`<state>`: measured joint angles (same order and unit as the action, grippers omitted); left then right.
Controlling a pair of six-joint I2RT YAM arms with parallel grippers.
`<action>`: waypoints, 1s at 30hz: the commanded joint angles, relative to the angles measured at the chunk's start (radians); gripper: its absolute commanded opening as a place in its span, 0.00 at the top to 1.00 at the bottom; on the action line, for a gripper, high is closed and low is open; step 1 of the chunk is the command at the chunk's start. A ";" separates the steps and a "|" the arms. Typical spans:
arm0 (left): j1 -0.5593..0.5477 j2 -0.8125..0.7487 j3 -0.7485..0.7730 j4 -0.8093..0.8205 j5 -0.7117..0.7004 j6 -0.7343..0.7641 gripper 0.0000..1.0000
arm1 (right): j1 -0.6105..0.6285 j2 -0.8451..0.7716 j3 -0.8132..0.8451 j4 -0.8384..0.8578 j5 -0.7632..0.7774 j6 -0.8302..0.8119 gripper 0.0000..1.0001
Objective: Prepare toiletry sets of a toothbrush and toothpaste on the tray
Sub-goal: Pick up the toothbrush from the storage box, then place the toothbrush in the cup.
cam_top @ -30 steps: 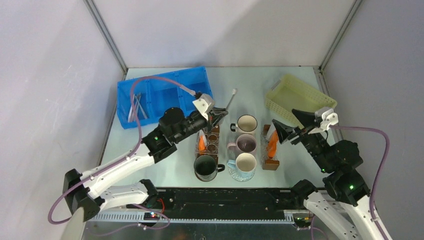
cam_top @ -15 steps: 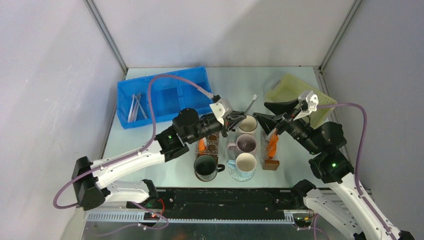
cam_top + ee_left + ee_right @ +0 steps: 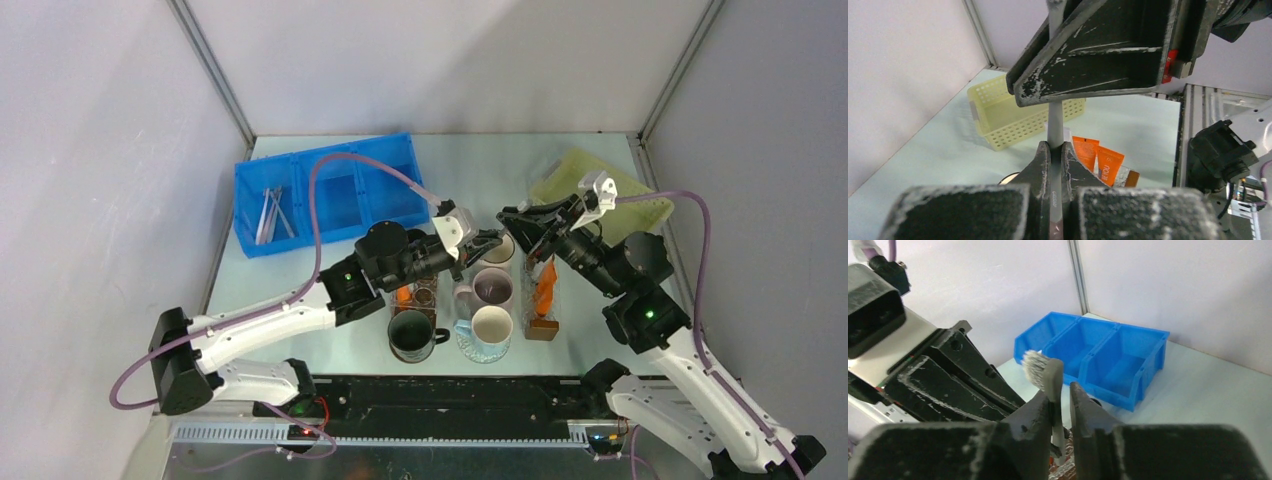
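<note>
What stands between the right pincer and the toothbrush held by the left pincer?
Nothing visible. The toothbrush sits bristles-up between the fingers of the right pincer, a thin gap on one side; the left pincer clamps its handle.

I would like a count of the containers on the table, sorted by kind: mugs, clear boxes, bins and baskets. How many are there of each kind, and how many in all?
Mugs: 4
Clear boxes: 2
Blue bin: 1
Yellow basket: 1
Total: 8
</note>
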<state>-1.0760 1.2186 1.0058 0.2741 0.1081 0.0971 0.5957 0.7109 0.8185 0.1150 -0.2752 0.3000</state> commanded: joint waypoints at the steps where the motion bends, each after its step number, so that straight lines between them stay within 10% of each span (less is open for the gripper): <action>1: -0.012 -0.006 0.034 0.024 -0.026 0.041 1.00 | 0.011 0.013 0.030 0.040 0.043 -0.013 0.90; 5: -0.012 -0.011 0.022 0.017 -0.067 0.050 0.92 | 0.011 0.022 0.030 0.040 0.060 -0.032 1.00; 14: 0.010 -0.067 -0.024 -0.018 -0.268 0.039 0.04 | 0.008 0.097 0.030 0.067 0.162 -0.122 1.00; 30: 0.298 -0.363 -0.135 -0.348 -0.425 -0.216 0.00 | -0.073 0.422 -0.005 0.205 0.350 -0.129 1.00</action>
<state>-0.8391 0.9318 0.8928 0.0425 -0.2356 -0.0380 0.5381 1.0679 0.8135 0.2329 0.0257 0.1501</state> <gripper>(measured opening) 0.996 0.048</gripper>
